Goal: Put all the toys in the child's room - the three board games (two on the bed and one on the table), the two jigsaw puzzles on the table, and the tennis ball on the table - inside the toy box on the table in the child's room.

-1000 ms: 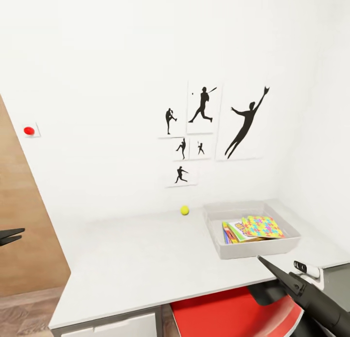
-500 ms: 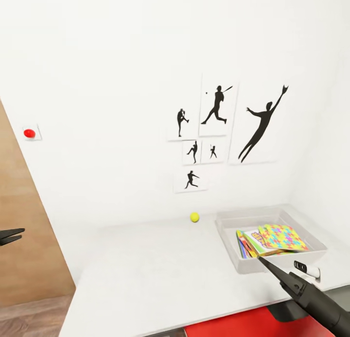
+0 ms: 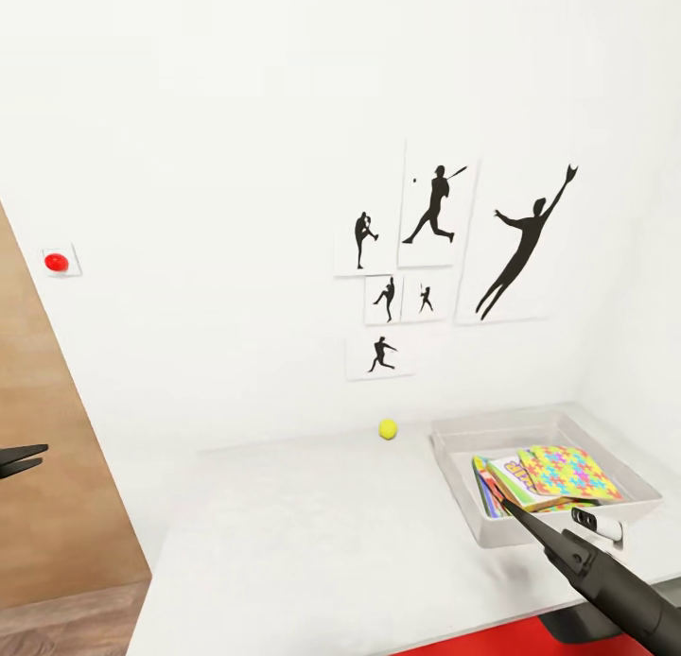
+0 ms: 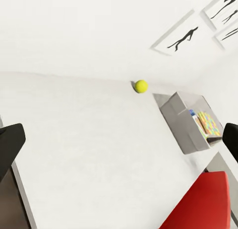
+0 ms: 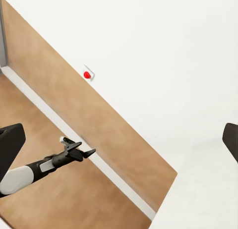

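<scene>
Ball (image 3: 387,430) on the table (image 3: 312,543) looks light and round, so it may roll; I should pinch its middle. Both my grippers look empty and a little open.

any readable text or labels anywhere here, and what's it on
No text reads clearly.
Game box in the toy box: large printed letters, too blurred to read.
Wall pictures: black sports silhouettes, no words.
Red wall button: no label.
Tennis ball: no marking readable.

Bright, even, diffuse light throughout; renders sharp, no glare or blur. Faint soft shadow beside the tennis ball (image 3: 387,429).
</scene>
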